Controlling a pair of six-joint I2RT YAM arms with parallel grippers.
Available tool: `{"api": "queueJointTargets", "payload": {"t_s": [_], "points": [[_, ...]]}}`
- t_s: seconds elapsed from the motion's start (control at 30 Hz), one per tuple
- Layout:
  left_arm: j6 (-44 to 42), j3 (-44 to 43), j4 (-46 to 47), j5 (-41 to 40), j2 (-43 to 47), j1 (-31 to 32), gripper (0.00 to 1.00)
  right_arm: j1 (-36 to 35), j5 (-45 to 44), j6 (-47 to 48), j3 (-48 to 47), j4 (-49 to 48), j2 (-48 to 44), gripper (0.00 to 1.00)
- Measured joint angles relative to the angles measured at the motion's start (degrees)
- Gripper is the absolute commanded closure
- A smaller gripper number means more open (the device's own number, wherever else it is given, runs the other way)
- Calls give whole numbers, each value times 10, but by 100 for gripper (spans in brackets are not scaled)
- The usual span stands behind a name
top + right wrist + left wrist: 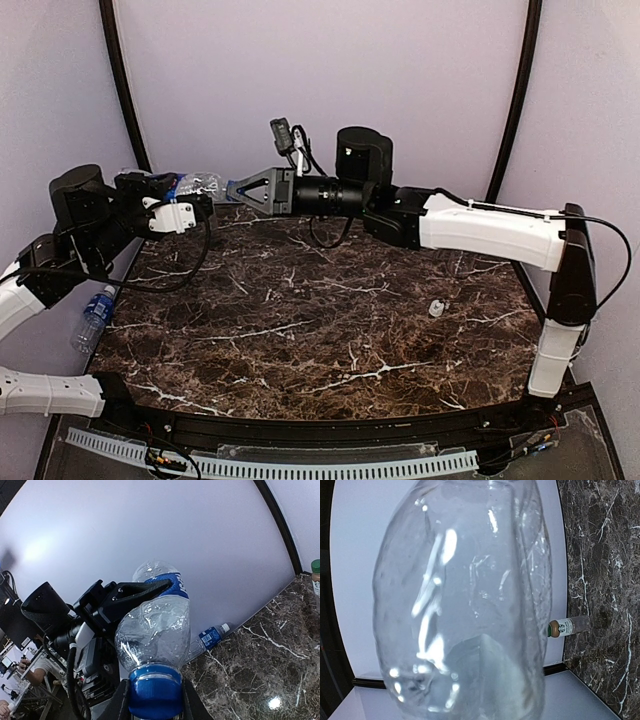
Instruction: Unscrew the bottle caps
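A crumpled clear bottle with a blue label (200, 183) is held level in the air over the table's far left corner. My left gripper (183, 200) is shut on its body, which fills the left wrist view (465, 605). My right gripper (236, 188) is shut on its blue cap (155, 692), one finger on each side. A second blue-labelled bottle (92, 318) lies by the table's left edge and also shows in the right wrist view (209, 636). A brownish bottle with a pale label (566, 627) stands by the wall. The unlabelled bottle is out of view.
A small white loose cap (436, 308) lies on the dark marble table (320, 330) at the right. Purple walls close in the left, back and right sides. A grey tray (300, 465) runs along the near edge.
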State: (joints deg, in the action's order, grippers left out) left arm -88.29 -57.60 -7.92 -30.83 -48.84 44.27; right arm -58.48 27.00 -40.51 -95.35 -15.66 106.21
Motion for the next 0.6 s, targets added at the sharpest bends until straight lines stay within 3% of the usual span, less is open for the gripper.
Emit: {"api": "queueJointTargets", "payload": {"t_s": [0.1,0.23,0.47,0.6], "points": [[14,-9,-35,12,0,0,85,-2,0,47,2,15,-4,100],[50,-49,-147,56,-4,0,86,-36,-56,216,45,64,-49,100],[108,-84,-283,154,-8,13,87,-159,-319,617,127,98,-123,100],[119,-88,-338,189,-14,14,88,-215,-451,864,177,47,-123,100]]}}
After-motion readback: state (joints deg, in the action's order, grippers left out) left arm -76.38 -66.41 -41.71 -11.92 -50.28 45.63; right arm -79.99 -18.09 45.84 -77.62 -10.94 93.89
